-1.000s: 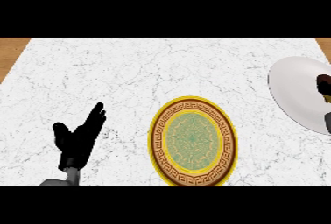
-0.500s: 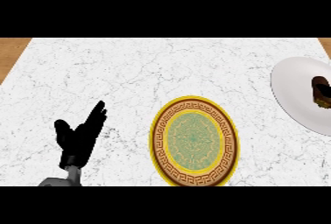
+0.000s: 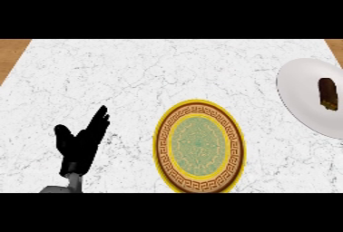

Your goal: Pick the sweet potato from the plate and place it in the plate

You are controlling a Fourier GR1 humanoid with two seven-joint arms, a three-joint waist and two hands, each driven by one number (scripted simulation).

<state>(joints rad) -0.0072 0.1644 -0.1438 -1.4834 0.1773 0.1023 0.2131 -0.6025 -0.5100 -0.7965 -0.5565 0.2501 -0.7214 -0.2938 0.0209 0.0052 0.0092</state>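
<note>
A sweet potato (image 3: 327, 94), brown and oblong, lies on a plain white plate (image 3: 301, 99) at the right edge of the head view, the plate cut off by that edge; the vegetable sits near the plate's middle, lengthwise up and down the view, with nothing touching it. Well apart from it, lower and near the middle of the white marble tabletop (image 3: 147, 77), stands a second plate, the patterned plate (image 3: 199, 146), yellow-rimmed with a brown key-pattern band and a pale green centre; nothing lies on it. The left hand (image 3: 79, 147), black at the end of a grey forearm, shows at the lower left beside the patterned plate but clear of it; its fingers are straight and close together, thumb out to the left, holding nothing and resting with fingers pointing up the view. The right hand does not appear in the view. A strip of wooden surface shows at the tabletop's far left and far right corners.
</note>
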